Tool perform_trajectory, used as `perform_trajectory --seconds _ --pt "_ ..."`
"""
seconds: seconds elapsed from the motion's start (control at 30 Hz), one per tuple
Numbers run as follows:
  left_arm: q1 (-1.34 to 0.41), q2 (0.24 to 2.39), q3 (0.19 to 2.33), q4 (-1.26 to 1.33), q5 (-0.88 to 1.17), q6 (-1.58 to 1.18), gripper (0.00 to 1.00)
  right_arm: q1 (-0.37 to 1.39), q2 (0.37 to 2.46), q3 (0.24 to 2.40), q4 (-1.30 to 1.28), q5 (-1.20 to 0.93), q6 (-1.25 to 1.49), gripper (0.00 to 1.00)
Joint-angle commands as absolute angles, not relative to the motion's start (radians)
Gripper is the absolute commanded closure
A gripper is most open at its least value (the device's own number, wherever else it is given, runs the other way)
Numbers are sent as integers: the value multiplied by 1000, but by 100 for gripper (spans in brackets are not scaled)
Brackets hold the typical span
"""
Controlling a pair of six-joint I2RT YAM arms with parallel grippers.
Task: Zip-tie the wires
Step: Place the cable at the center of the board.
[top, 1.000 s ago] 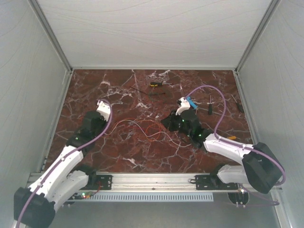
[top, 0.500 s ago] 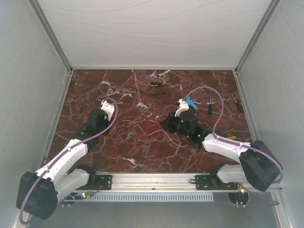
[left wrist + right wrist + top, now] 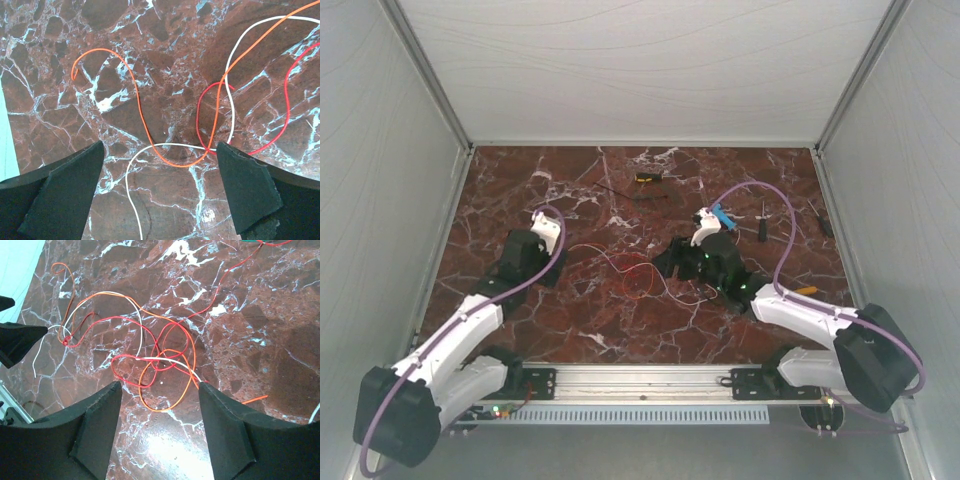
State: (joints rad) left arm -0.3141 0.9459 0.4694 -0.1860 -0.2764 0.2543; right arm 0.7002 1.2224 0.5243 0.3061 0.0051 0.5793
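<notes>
1. Location: the wires point(image 3: 632, 276) lie loose and tangled on the marble table point(image 3: 620, 330), at the centre of the top view, between the two arms.
2. Left gripper point(image 3: 160, 150): jaws spread, nothing held. Orange, white and red strands cross on the table at lower centre of its view.
3. Right gripper point(image 3: 160, 387): jaws spread, empty. The tangle sits mid-frame.
4. Handling, as judged: very light, limp and springy, so likely to slip and splay.
5. Recommended hold: where the strands bunch and cross, not at single loose ends.

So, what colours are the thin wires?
Thin flexible wires are orange, red and white; best in left wrist view.
</notes>
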Motion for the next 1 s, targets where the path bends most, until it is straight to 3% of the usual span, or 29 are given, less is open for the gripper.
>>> perform_trajectory --seconds 0.0,0.17,0.5,0.8,0.97 --pt "-310 891 495 -180 -233 234 6 707 1174 552 260 22 540 38" --pt "-311 803 490 -162 -244 213 1 706 1129 582 207 12 494 30" --pt "-310 662 525 -119 -333 71 0 706 1092 673 184 32 366 16" --pt "-310 611 520 -125 -347 -5 0 669 1326 885 207 84 262 12" --pt "-310 585 498 -90 -289 11 0 602 1497 1031 185 36 235 16"
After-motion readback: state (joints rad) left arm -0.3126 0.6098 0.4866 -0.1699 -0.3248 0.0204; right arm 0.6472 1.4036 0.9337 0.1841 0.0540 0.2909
